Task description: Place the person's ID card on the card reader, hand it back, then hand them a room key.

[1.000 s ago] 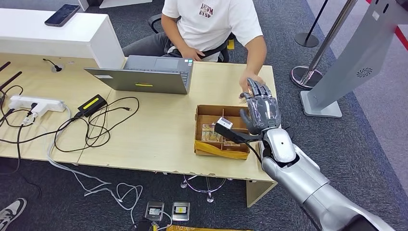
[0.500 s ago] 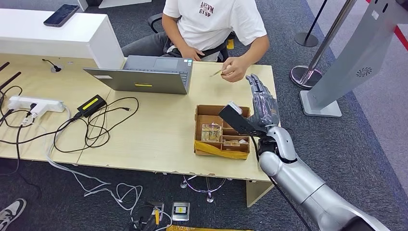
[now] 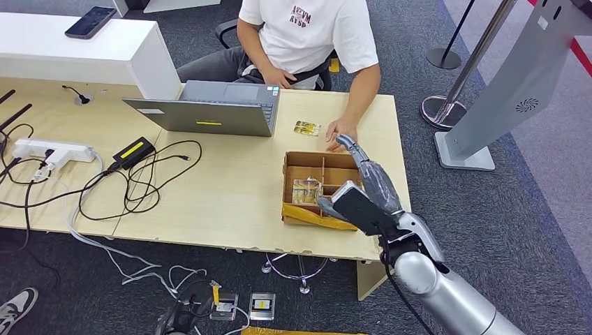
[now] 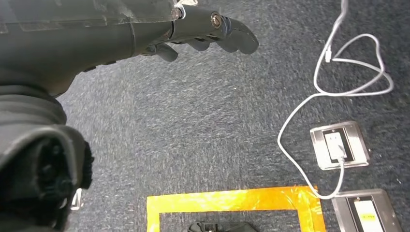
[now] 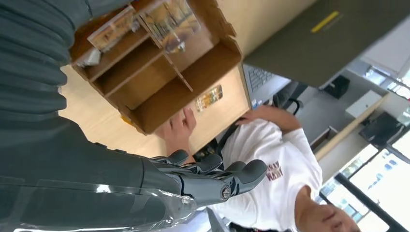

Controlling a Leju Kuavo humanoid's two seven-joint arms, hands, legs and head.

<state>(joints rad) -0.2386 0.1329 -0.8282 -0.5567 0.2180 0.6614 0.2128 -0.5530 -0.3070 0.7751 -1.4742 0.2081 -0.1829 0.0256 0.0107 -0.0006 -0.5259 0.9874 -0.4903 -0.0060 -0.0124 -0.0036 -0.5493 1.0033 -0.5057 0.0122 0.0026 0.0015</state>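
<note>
A small gold-patterned card (image 3: 306, 128) (image 5: 209, 98) lies flat on the table beyond the box, next to the laptop. The person's hand (image 3: 342, 131) (image 5: 178, 128) rests on the table beside it. My right hand (image 3: 370, 180) (image 5: 212, 181) hovers over the right side of a divided cardboard box (image 3: 287, 183) (image 5: 231, 46), fingers stretched out, holding nothing. Inside the box lie printed cards (image 3: 307, 190) (image 5: 169, 21) in clear sleeves. My left hand (image 4: 145, 29) hangs over the carpet, fingers loosely extended and holding nothing.
A grey laptop (image 3: 209, 108) stands at the table's far side. Black cables (image 3: 139, 181), an adapter (image 3: 132, 151) and a white power strip (image 3: 52, 151) cover the left. A stanchion base (image 3: 447, 108) and grey kiosk (image 3: 516, 91) stand right of the table.
The person carried the card away from my raised right hand and set it on the table by the laptop. My right hand has drawn back and risen over the box.
</note>
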